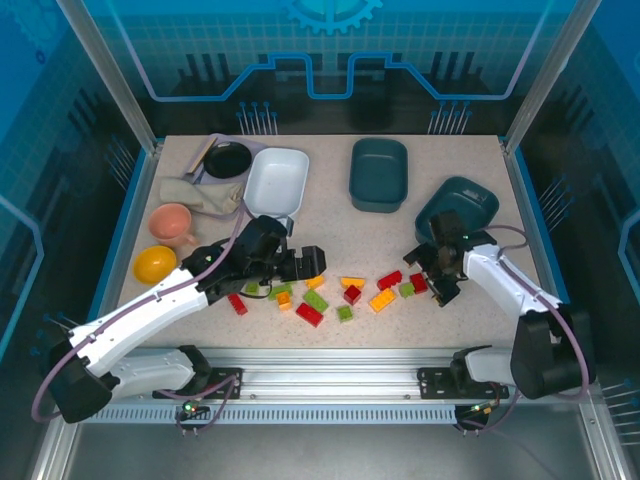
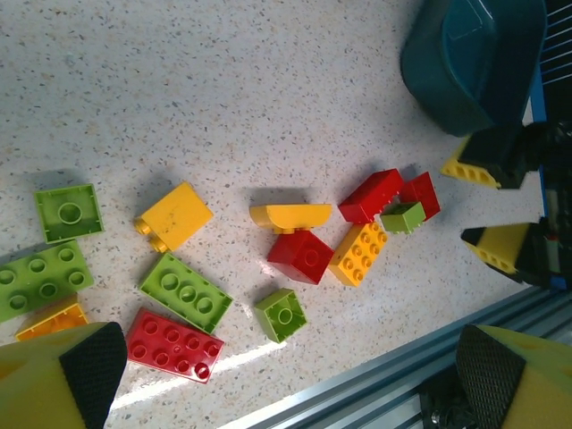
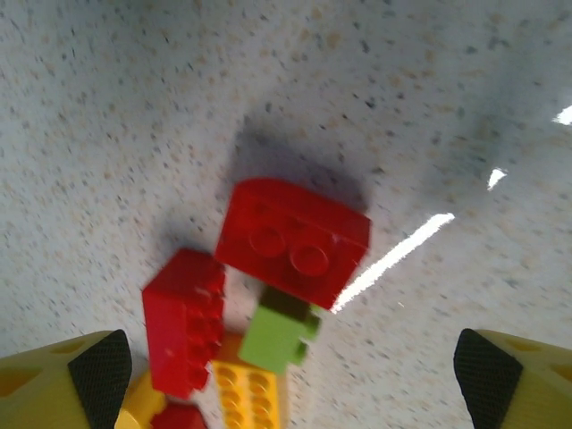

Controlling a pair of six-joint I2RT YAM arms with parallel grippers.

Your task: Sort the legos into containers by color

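Red, green and orange-yellow legos lie scattered along the table's front, from a red one [image 1: 239,304] to a red one [image 1: 418,282]. At the back stand the containers: a white tub [image 1: 277,180], a teal tub [image 1: 379,173] and a second teal tub [image 1: 457,208] that looks tilted. My left gripper [image 1: 316,262] [image 2: 286,375] hangs open above the pile's left part, with a small green brick [image 2: 284,313] just ahead of its gap. My right gripper [image 1: 440,276] [image 3: 293,371] is open over a red brick [image 3: 295,237], a small green one [image 3: 279,338] and another red one [image 3: 185,317].
A pink cup [image 1: 172,222], a yellow bowl [image 1: 155,263], a black pan [image 1: 228,160] and a crumpled cloth [image 1: 200,195] crowd the left side. An aluminium rail [image 1: 330,380] runs along the near edge. Blue walls enclose the table.
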